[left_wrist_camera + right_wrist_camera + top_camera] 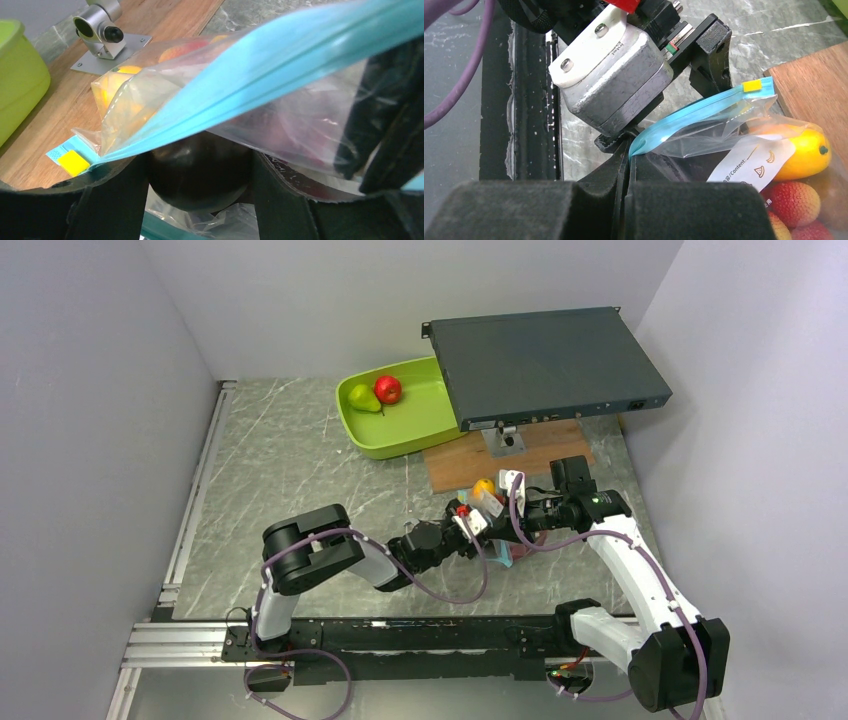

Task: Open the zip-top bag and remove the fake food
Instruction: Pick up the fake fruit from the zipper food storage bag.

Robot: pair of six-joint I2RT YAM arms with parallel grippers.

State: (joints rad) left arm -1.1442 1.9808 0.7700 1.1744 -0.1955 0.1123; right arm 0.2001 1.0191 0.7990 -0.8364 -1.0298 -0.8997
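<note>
The clear zip-top bag [724, 135] — blue strip [704, 107] at its mouth, yellow mango [804, 155] inside — is seen at the wooden board's [450, 468] 6 o'clock, its strip pinched by the closed right gripper [629, 160]; a dark plum [200, 185] is flanked by the left gripper [199, 160] — whether it is clamped cannot be told.

Above the black rail [400, 635], the left arm [310, 550] and the right arm [640, 575] are made of black joints and white tubes. Purple cables [450, 601] are looped along both. A white block [611, 82] with two screws is fixed to the left wrist.
</note>
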